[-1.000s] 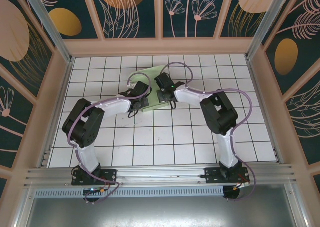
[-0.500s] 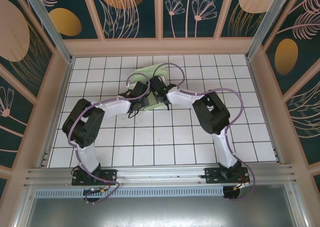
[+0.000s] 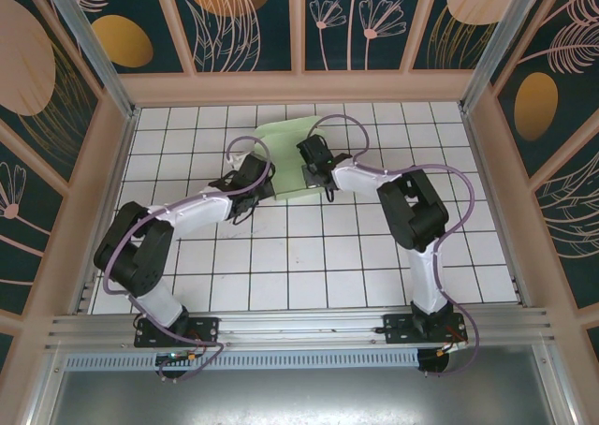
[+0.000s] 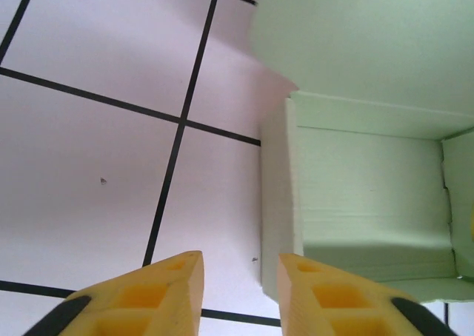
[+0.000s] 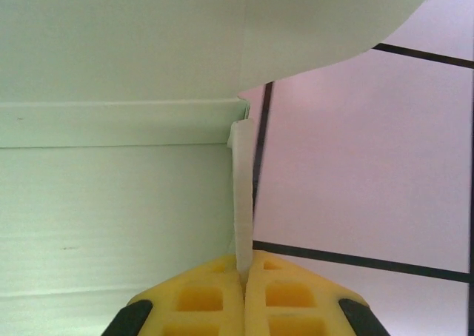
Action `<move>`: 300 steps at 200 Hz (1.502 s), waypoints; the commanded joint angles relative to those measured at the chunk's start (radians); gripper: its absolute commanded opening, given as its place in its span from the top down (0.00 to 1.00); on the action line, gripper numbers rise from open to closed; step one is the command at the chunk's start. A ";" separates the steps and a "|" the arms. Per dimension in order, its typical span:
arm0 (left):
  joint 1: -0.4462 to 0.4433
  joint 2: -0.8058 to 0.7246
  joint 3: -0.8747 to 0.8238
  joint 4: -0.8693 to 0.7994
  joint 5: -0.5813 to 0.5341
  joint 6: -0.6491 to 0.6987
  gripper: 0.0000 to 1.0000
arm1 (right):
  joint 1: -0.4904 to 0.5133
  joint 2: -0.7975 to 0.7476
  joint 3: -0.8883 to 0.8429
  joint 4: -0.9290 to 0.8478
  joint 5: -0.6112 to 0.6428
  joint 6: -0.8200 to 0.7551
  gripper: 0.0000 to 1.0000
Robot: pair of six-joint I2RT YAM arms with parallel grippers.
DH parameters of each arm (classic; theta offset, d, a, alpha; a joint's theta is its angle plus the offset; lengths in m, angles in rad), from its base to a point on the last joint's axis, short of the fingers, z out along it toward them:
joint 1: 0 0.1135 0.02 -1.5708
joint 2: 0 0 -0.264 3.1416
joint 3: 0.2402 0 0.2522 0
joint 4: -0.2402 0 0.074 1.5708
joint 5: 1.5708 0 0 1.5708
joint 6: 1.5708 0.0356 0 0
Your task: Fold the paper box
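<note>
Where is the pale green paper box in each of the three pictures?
Top external: paper box at the far middle of the tiled table.
Left wrist: right side, just above the open left end effector.
Right wrist: left and top; one wall pinched by the right end effector.
Shared landmark: the tiled table's black grid lines.

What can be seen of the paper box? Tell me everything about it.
The paper box is pale green thin card, partly folded: a shallow tray with raised side walls and a broad round-cornered flap rising at its far side. It lies on the white tiled table, far centre, between both arms. The right gripper is shut on one thin upright wall. The left gripper, jaws apart, hovers beside the opposite wall, holding nothing.
</note>
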 commanded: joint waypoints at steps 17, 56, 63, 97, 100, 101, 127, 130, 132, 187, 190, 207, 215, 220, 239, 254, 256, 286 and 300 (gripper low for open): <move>0.006 -0.057 -0.058 -0.013 -0.052 -0.021 0.62 | 0.014 0.068 -0.006 -0.131 0.102 -0.042 1.00; 0.038 -0.093 -0.093 -0.020 -0.070 -0.021 0.58 | 0.042 0.175 0.053 -0.194 0.225 -0.052 1.00; 0.043 -0.097 -0.099 -0.020 -0.074 -0.023 0.58 | 0.046 0.195 0.066 -0.208 0.246 -0.052 1.00; 0.056 -0.107 -0.111 -0.013 -0.076 -0.018 0.56 | 0.050 0.177 0.072 -0.184 0.192 -0.029 1.00; 0.058 -0.108 -0.112 -0.013 -0.075 -0.016 0.56 | 0.047 0.165 0.068 -0.176 0.178 -0.026 1.00; 0.058 -0.108 -0.112 -0.013 -0.075 -0.015 0.56 | 0.047 0.161 0.066 -0.173 0.173 -0.025 1.00; 0.058 -0.113 -0.108 0.006 -0.076 0.022 0.52 | 0.027 0.069 0.036 -0.107 0.087 -0.005 0.92; 0.058 -0.116 -0.109 0.008 -0.078 0.025 0.51 | 0.026 0.059 0.032 -0.099 0.081 -0.004 0.90; 0.059 -0.118 -0.109 0.011 -0.079 0.026 0.50 | 0.026 0.052 0.030 -0.094 0.077 -0.003 0.88; 0.058 -0.177 -0.155 0.047 -0.131 0.054 0.48 | 0.021 -0.021 0.018 -0.058 0.057 -0.003 0.59; 0.058 -0.180 -0.157 0.050 -0.133 0.054 0.48 | 0.021 -0.022 0.017 -0.058 0.056 0.000 0.58; 0.058 -0.186 -0.167 0.066 -0.137 0.057 0.48 | 0.021 -0.034 0.008 -0.051 0.047 0.004 0.54; 0.058 -0.187 -0.172 0.076 -0.134 0.059 0.47 | 0.021 -0.045 -0.001 -0.043 0.042 0.004 0.51; 0.058 -0.186 -0.174 0.081 -0.134 0.061 0.45 | 0.021 -0.053 -0.007 -0.038 0.041 0.006 0.50; 0.058 -0.182 -0.178 0.101 -0.128 0.068 0.37 | 0.015 -0.079 -0.019 -0.026 0.028 0.005 0.42; 0.058 -0.176 -0.179 0.123 -0.122 0.092 0.21 | 0.010 -0.107 -0.035 -0.001 0.016 0.003 0.36; 0.058 -0.175 -0.178 0.126 -0.123 0.098 0.19 | 0.009 -0.110 -0.040 0.003 0.013 0.003 0.36; 0.065 -0.183 -0.163 0.180 -0.114 0.223 0.02 | -0.011 -0.204 -0.121 0.096 -0.055 -0.039 0.26; 0.080 -0.198 -0.162 0.229 -0.082 0.285 0.01 | -0.029 -0.262 -0.173 0.156 -0.109 -0.066 0.25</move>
